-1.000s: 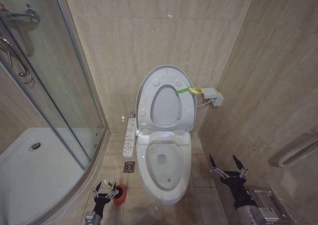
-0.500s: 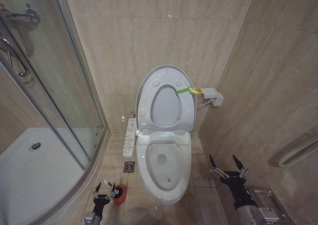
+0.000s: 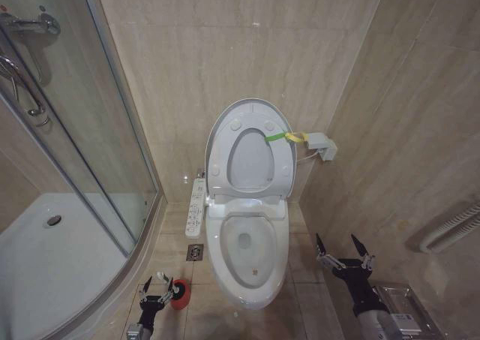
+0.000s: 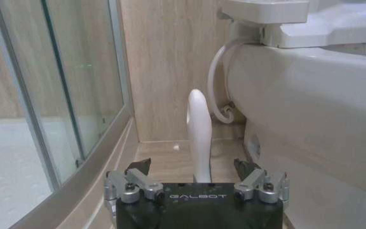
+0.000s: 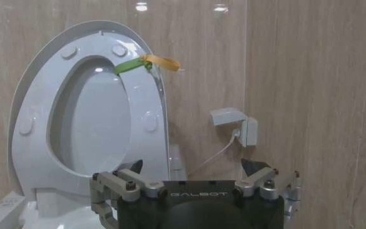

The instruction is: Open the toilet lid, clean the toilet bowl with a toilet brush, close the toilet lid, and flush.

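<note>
toilet lid already raised against the far wall, toilet bowl exposed. toilet brush upright in its red cup holder on the floor, just left of the bowl. left claw spread wide around the thin white handle, not yet gripping. probably light, stiff, smooth and slippery; best pinched mid-handle. right claw open, idle at near right.

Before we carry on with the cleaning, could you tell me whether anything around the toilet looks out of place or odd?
One oddity: a yellow-green strap is tied to the raised toilet lid, near a wall box. The toilet bowl looks unspilled. The left gripper is open around the toilet brush; the right gripper is open beside the bowl.
</note>
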Motion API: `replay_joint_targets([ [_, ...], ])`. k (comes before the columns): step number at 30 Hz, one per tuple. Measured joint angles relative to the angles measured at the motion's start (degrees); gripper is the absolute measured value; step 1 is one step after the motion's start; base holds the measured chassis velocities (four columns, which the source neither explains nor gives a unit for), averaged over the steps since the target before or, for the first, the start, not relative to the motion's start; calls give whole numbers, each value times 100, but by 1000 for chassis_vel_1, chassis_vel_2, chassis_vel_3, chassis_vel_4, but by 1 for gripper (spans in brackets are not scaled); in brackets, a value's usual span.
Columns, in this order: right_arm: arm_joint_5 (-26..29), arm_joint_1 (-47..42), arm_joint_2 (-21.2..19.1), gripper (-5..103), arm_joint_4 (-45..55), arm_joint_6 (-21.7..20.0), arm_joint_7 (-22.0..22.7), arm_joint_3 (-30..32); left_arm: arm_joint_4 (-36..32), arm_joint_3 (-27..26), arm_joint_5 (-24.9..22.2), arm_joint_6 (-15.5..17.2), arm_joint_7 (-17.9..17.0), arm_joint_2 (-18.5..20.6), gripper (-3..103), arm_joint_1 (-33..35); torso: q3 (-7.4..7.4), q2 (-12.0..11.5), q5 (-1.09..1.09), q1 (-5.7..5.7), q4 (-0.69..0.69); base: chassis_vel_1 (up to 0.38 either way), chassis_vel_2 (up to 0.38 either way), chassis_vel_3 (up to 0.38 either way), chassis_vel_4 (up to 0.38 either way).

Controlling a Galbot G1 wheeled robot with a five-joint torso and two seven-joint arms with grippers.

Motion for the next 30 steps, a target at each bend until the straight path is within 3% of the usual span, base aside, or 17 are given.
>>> replay_joint_targets([
  [11,0,0,0,100,0,0,0,0,110,-34,173,-204,12,-15,89,-68,0,0,0,0,0,0,0,0,0],
  [26,0,0,0,100,0,0,0,0,116,-46,201,-189,-13,-57,89,-41,1,0,0,-1,0,0,0,0,0],
  [27,0,0,0,100,0,0,0,0,117,-47,202,-186,-16,-56,84,-39,1,0,0,0,0,0,0,0,0],
  [30,0,0,0,100,0,0,0,0,118,-49,201,-166,-26,-54,84,-36,1,0,0,0,0,0,0,0,0],
])
